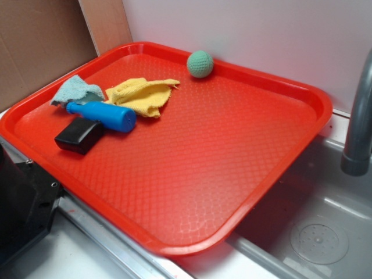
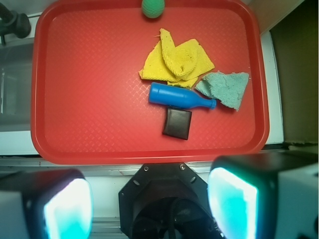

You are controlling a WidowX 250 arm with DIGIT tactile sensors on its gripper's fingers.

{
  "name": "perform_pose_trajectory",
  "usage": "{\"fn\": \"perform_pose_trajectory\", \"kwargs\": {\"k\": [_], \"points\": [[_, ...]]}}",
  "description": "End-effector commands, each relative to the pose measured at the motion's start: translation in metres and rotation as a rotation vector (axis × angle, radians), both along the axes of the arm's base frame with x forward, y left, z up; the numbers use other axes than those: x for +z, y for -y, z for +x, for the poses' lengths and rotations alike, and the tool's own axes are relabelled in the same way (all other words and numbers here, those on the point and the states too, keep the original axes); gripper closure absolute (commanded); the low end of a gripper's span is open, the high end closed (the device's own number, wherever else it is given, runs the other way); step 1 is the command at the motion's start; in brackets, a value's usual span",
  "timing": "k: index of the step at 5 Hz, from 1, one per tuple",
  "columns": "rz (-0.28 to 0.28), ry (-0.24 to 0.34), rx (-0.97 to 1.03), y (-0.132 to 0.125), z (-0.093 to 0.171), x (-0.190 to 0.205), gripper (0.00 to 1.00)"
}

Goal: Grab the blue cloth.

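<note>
No readable text, labels, brands or numbers anywhere in either view.

White wall (image 1: 261,29) behind; brown board (image 1: 35,46) at left; grey sink (image 1: 314,226) and faucet (image 1: 360,116) at right.

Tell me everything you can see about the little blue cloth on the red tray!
The blue cloth is a small, pale blue-green rag that looks soft and fuzzy, like a towel. It lies crumpled, with pointy corners sticking out, near one corner of the red tray. It is smaller than the yellow cloth right beside it. The thin neck of the blue bowling pin rests against its edge. Nothing is holding it.
</note>
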State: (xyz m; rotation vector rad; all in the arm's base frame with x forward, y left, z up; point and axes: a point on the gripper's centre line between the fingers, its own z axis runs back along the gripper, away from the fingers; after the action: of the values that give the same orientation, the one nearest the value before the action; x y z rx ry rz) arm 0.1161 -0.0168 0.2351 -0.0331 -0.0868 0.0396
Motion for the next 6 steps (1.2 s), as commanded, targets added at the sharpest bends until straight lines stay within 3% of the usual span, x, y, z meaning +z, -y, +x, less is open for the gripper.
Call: {"fn": "perform_pose_trajectory", "kwargs": {"k": [1, 3, 4, 5, 6], "points": [[0.000, 0.000, 0.000, 0.000, 0.000, 0.000, 0.00], [-0.056, 0.091, 0.312, -0.022, 0.023, -0.011, 0.00], [-0.090, 0.143, 0.547, -0.044, 0.033, -0.026, 0.00], [-0.126, 0.149, 0.800, -0.081, 0.065, -0.056, 0.00], [-0.100, 0.197, 0.977, -0.105, 0.071, -0.074, 0.00]]}}
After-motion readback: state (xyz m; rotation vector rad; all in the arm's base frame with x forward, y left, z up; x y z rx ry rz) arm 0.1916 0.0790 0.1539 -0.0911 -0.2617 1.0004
